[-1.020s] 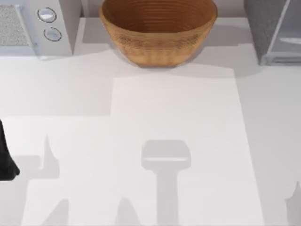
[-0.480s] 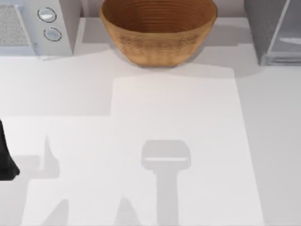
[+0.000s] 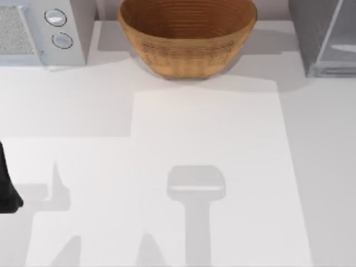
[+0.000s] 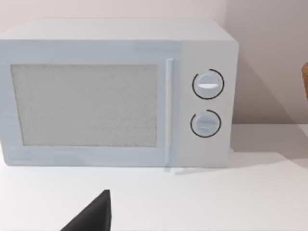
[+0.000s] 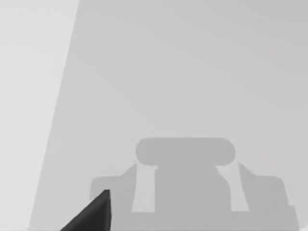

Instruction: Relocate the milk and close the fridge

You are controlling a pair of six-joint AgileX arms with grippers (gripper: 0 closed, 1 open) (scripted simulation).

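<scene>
From above, the table [image 3: 211, 128] is bare across its middle, and the fixed pieces line its far edge: the white microwave [image 3: 33, 33] at the left corner, the woven basket [image 3: 186, 53] in the centre, and the fridge [image 3: 311, 33] at the right corner, its pale door panel [image 3: 342, 39] facing the table so that an arm can reach it from the front. The panel looks set at a slant to the grey body, which suggests an open door, though I cannot be sure. Where the milk sits I cannot tell; the basket's tall wall or the fridge's body could be hiding it. A dark part of the left arm [image 3: 6, 183] shows at the left edge, near the front and well apart from everything at the back, which reads as a parked pose. A blocky shadow [image 3: 196, 189] lies on the table's near middle. In the left wrist view the microwave [image 4: 115, 91] stands square ahead with its two knobs [image 4: 208, 84] beside the door, and a sliver of the basket [image 4: 305, 77] shows at the frame's edge. A black tip of the left gripper [image 4: 94, 215] rests low in the frame, aimed at the microwave, not at the task's things; whether it is wide or narrow I cannot tell. In the right wrist view the camera looks down on plain table [image 5: 192, 72] and a shadow [image 5: 185, 173] cast there. A black tip of the right gripper [image 5: 94, 214] shows, and its opening I cannot tell either. I judge the task hardly begun, with the right arm nearer the fridge.
</scene>
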